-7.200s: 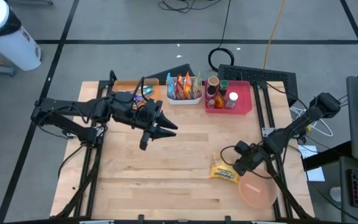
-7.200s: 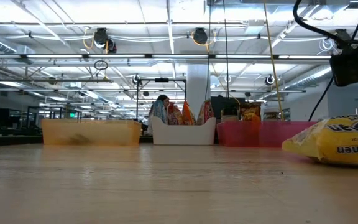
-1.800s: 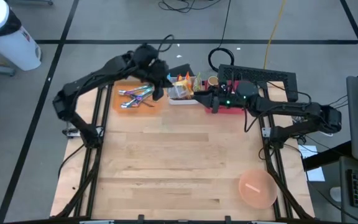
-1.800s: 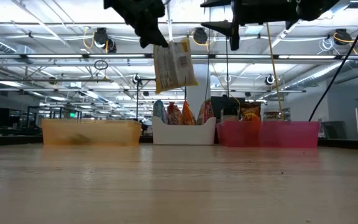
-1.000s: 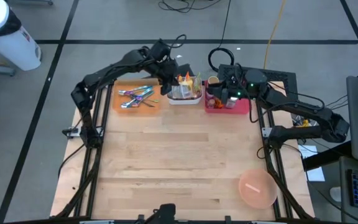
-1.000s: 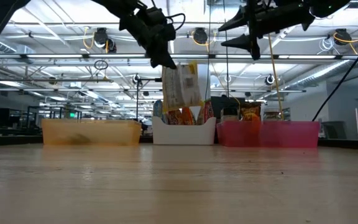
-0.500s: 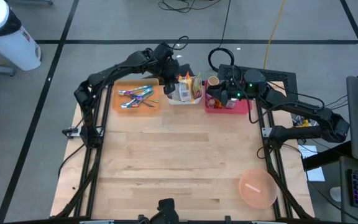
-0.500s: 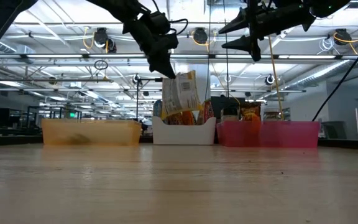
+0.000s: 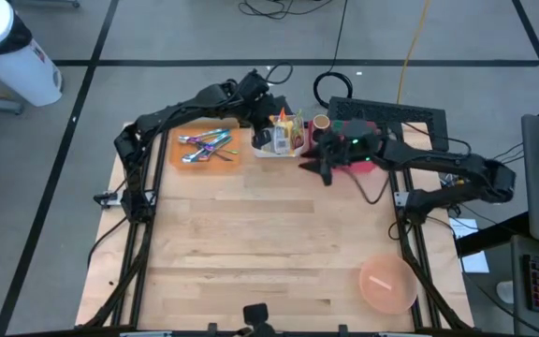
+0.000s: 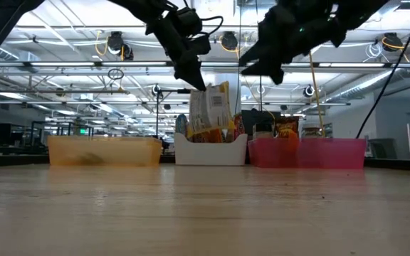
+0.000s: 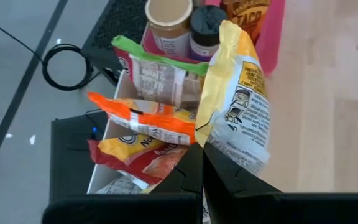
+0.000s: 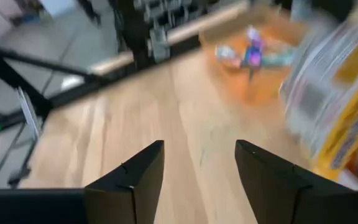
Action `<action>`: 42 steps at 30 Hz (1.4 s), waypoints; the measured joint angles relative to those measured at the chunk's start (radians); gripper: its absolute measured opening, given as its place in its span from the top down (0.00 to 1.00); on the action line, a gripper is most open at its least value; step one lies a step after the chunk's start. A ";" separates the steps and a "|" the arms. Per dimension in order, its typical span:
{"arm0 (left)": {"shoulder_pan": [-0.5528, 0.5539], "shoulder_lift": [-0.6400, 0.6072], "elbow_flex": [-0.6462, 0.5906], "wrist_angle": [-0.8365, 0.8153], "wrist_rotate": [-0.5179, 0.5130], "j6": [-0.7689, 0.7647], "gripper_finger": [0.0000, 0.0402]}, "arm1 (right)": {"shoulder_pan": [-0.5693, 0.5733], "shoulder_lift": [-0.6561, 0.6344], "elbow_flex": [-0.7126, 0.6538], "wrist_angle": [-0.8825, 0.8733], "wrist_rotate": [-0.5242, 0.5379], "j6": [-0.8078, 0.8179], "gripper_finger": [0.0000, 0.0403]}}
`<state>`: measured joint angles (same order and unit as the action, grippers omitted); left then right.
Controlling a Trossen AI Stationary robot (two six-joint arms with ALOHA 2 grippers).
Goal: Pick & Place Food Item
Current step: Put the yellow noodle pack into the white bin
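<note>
Wood-plank table (image 9: 251, 243), grey floor around. Left gripper (image 9: 258, 110) over white bin (image 9: 268, 152), fingers pressed together, pinching crinkly yellow ramen pack (image 11: 236, 106). The left wrist view shows its printed back and the glossy snack bags (image 11: 145, 118) in the bin. Low view shows pack (image 10: 211, 108) hanging upright, bottom edge inside bin. Right gripper (image 9: 324, 169) spread, holding nothing, beside pink bin (image 9: 368, 165).

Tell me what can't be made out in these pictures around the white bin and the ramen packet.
- High view: the ramen packet's label is too small to read.
- Low view: the white bin's contents sit behind its front wall and the packet.
- Right wrist view: the packets and the orange tray are blurred.
- Left wrist view: the brown cup is cut off by the edge.
</note>
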<state>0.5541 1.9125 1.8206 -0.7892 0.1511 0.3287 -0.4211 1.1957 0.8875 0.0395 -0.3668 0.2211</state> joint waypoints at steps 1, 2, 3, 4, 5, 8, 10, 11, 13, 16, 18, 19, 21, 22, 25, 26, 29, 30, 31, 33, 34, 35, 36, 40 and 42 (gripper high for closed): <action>0.000 0.003 0.000 0.006 -0.004 -0.004 1.00 | 0.010 0.028 0.000 -0.002 0.000 0.000 0.53; 0.000 0.006 0.000 0.009 -0.006 -0.010 1.00 | 0.019 0.059 0.000 0.002 0.000 0.000 0.54; 0.002 0.010 0.000 0.011 -0.006 -0.020 1.00 | 0.027 0.090 0.000 0.010 0.000 0.000 0.56; 0.002 0.014 0.000 0.013 -0.006 -0.022 1.00 | 0.034 0.119 0.000 0.026 0.000 0.001 0.59; 0.002 0.019 0.000 0.015 -0.006 -0.024 1.00 | 0.037 0.146 0.000 0.047 0.000 0.002 0.62; 0.002 0.030 0.000 0.017 -0.004 -0.028 1.00 | 0.034 0.214 0.000 0.113 0.005 0.003 0.69; 0.002 0.034 0.000 0.018 -0.003 -0.033 1.00 | 0.027 0.251 0.000 0.149 0.031 0.006 0.74; 0.002 0.034 0.000 0.019 -0.002 -0.035 1.00 | 0.023 0.268 0.000 0.166 0.043 0.006 0.76; 0.002 0.034 0.000 0.028 -0.002 -0.041 1.00 | 0.015 0.294 0.000 0.182 0.063 0.006 0.80; 0.002 0.034 0.000 0.036 -0.002 -0.044 1.00 | 0.000 0.340 0.000 0.211 0.081 0.006 0.85; 0.002 0.034 -0.001 0.034 -0.002 -0.044 1.00 | -0.009 0.367 0.000 0.219 0.082 0.006 0.89; 0.002 0.034 -0.001 0.032 -0.001 -0.044 1.00 | -0.011 0.385 0.000 0.237 0.082 0.006 0.91; 0.001 0.034 -0.001 0.033 -0.001 -0.043 1.00 | -0.018 0.415 0.000 0.270 0.086 0.023 0.95; 0.000 0.034 -0.001 0.033 -0.001 -0.041 1.00 | -0.023 0.427 0.000 0.273 0.102 0.038 0.96; 0.000 0.034 -0.001 0.034 -0.002 -0.043 1.00 | -0.027 0.461 0.000 0.316 0.157 0.055 0.99; 0.000 0.034 -0.001 0.033 -0.002 -0.042 1.00 | -0.030 0.467 0.000 0.323 0.167 0.055 0.99; 0.000 0.034 -0.001 0.033 -0.003 -0.042 1.00 | -0.036 0.482 0.000 0.364 0.190 0.059 0.99; 0.000 0.034 -0.001 0.033 -0.003 -0.042 1.00 | -0.039 0.487 0.000 0.377 0.197 0.060 0.99; -0.001 0.034 -0.001 0.033 -0.003 -0.042 1.00 | -0.042 0.489 0.000 0.383 0.212 0.065 1.00; -0.003 0.034 -0.001 0.033 -0.004 -0.042 1.00 | -0.051 0.489 0.000 0.383 0.238 0.075 1.00; -0.003 0.034 -0.001 0.033 -0.005 -0.038 1.00 | -0.058 0.489 0.000 0.386 0.241 0.079 1.00; -0.004 0.034 -0.001 0.034 -0.006 -0.035 1.00 | -0.064 0.493 0.000 0.392 0.240 0.081 1.00; -0.005 0.034 -0.001 0.034 -0.007 -0.031 1.00 | -0.069 0.501 0.000 0.403 0.240 0.081 1.00; -0.013 0.034 -0.001 0.034 -0.037 -0.004 1.00 | -0.081 0.540 0.004 0.429 0.234 0.096 1.00; -0.019 0.034 -0.001 0.034 -0.049 0.008 1.00 | -0.081 0.573 0.003 0.433 0.232 0.129 1.00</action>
<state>0.5349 1.9461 1.8194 -0.7553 0.1017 0.3369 -0.5022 1.7687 0.8905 0.4725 -0.1352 0.3500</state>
